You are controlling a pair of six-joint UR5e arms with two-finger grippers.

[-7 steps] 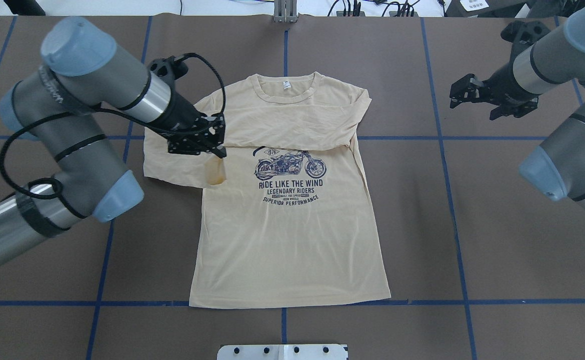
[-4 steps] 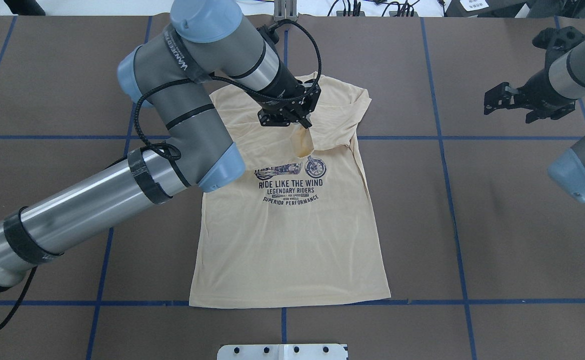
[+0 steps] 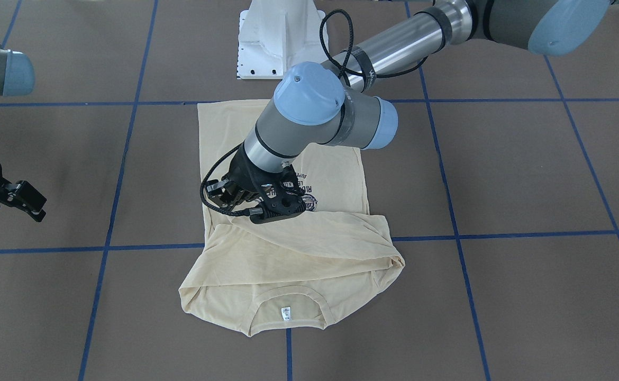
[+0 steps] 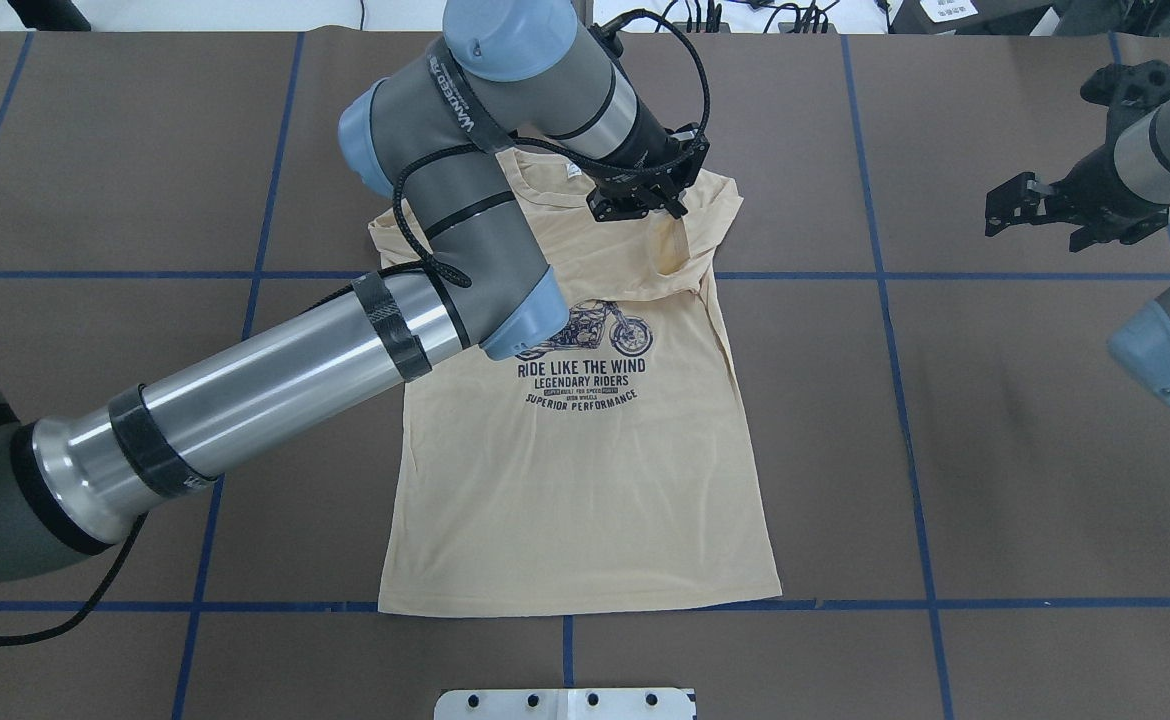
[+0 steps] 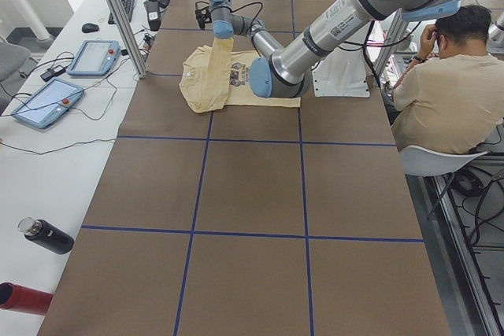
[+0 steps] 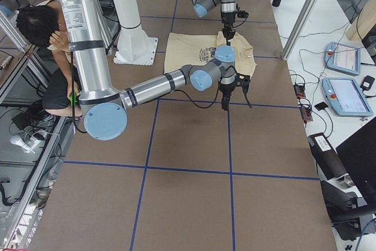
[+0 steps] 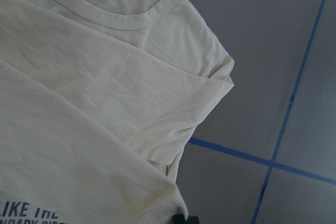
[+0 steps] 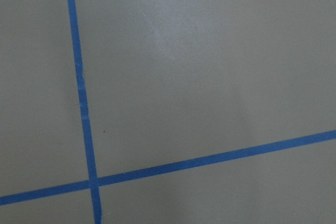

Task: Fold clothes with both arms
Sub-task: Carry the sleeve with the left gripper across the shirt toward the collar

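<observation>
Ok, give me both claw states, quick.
Left claw: closed, holding a pinch of the T-shirt near its collar end.
Right claw: open, holding nothing, off to the side of the T-shirt.

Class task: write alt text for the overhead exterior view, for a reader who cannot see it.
The left gripper is shut on a sleeve cuff of a cream-yellow motorcycle-print T-shirt, held above the shirt beside its collar. The shirt lies front-up on a brown table with blue tape lines; the right gripper hangs open, clear of it.
</observation>
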